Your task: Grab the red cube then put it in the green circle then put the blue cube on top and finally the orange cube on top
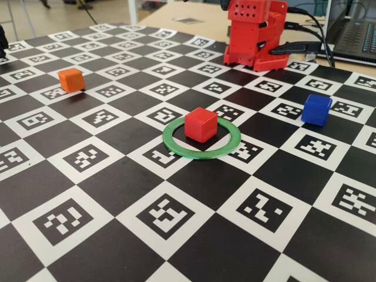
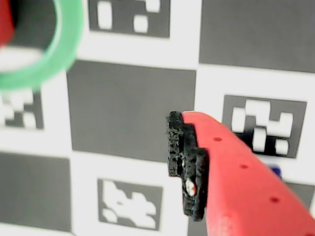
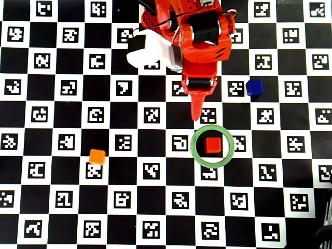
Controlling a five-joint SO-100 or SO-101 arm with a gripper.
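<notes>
Small matte red plastic cube (image 1: 200,124) seated inside the thin flat green plastic ring (image 1: 176,147), square on the checkerboard marker mat (image 1: 147,235), a little off the ring's centre in the overhead view (image 3: 212,144) but clear of the rim (image 3: 196,153). First placement judged done; blue next.

Small matte deep-blue plastic cube (image 3: 254,86) resting alone on the mat, well apart from the ring, up and to the right in the overhead view; same cube at the right in the fixed view (image 1: 316,109). Small matte bright-orange plastic cube (image 3: 97,156) far to the left of the ring in the overhead view, untouched, also seen at upper left in the fixed view (image 1: 71,80).

Red two-finger gripper (image 3: 197,110) pulled up near the arm's base, tip pointing down toward the ring without touching it, carrying nothing. Only one red finger with its black pad (image 2: 187,167) visible in the wrist view, with a slice of the green ring (image 2: 59,54) at the top left corner; spread of the jaws impossible to tell from any view.

Risks from here, as judgement only: sweeping toward the blue cube low enough to clip the red one and knock it onto or over the ring; gripping the blue cube off-centre or skewed, leaving it twisted on release; setting it down with an overhang, making a poor footing for the orange cube; releasing from too high, bouncing the blue cube off the red one
</notes>
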